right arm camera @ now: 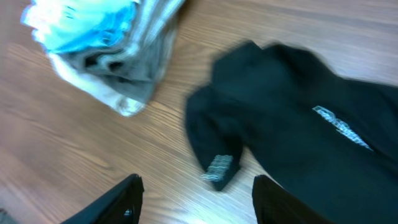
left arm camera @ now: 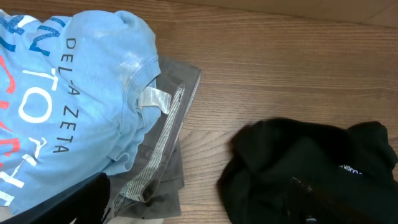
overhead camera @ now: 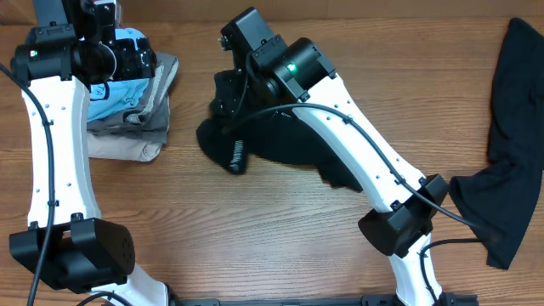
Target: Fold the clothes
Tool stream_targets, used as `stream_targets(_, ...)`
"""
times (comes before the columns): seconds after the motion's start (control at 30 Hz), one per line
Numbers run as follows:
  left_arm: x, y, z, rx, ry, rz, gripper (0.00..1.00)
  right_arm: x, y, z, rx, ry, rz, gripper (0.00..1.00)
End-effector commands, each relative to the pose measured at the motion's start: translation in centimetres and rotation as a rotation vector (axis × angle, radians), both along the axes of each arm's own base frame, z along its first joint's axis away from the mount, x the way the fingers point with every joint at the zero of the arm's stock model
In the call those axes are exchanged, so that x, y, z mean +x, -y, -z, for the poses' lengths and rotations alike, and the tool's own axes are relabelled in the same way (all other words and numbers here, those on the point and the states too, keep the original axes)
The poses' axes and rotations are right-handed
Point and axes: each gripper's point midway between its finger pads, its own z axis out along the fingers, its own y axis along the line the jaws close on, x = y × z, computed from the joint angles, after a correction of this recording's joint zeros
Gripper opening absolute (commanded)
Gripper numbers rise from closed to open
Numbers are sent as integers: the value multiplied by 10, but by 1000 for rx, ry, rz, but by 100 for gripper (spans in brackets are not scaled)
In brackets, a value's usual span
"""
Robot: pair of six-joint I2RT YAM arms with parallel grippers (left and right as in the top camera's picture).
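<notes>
My right gripper [right arm camera: 196, 182] hangs with its fingers [right arm camera: 127, 199] spread wide. Nothing is between them, and only the bare wooden table [right arm camera: 81, 143] shows in the gap. The crumpled black garment [right arm camera: 298, 124] lies in the middle of the table, just beyond the fingertips and not touching them. Its small pale striped patch [right arm camera: 219, 169] is the part nearest the gap. A second black garment [overhead camera: 514, 144] lies at the table's right edge, well apart from both grippers. My left gripper [overhead camera: 127, 55] sits over the folded stack, where a light-blue lettered shirt [left arm camera: 68, 106] lies on top of grey and beige garments [overhead camera: 127, 140]. Its fingers are wide apart.
</notes>
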Motion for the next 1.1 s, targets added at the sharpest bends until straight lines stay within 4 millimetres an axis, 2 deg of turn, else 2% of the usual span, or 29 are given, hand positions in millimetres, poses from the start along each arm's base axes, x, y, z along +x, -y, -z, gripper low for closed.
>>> stream_targets(0.0, 0, 7, -12, -12, 28, 12, 93, 18, 74, -54, 4, 77, 188, 62)
stream_targets(0.03, 1, 15, -11, -29, 28, 34, 93, 21, 111, -58, -12, 46, 266, 65)
stream_targets(0.07, 2, 21, -11, -41, 28, 51, 94, 22, 125, -57, -23, 31, 293, 66)
stream_targets(0.13, 2, 42, -6, -47, 20, 126, 93, 20, 175, -45, -70, -68, 406, 69)
stream_targets(0.23, 0, 70, 5, -20, -6, 228, 93, 14, 218, -30, -121, -162, 482, 69)
stream_targets(0.3, -6, 97, 16, 12, -34, 334, 93, 13, 237, -22, -146, -195, 502, 70)
stream_targets(0.37, -13, 114, 27, 40, -70, 397, 93, 13, 249, -13, -162, -223, 515, 70)
stream_targets(0.57, -26, 135, 63, 153, -210, 433, 92, 14, 261, 32, -202, -314, 538, 70)
stream_targets(0.73, -30, 148, 83, 158, -270, 470, 92, 12, 260, 72, -220, -375, 528, 70)
stream_targets(0.8, -30, 147, 95, 176, -302, 468, 92, 9, 257, 84, -218, -392, 490, 70)
stream_targets(0.93, -31, 147, 109, 179, -342, 492, 92, 1, 253, 95, -218, -425, 432, 69)
stream_targets(1.07, -55, 161, 115, 178, -398, 666, 91, -10, 253, 99, -238, -463, 413, 69)
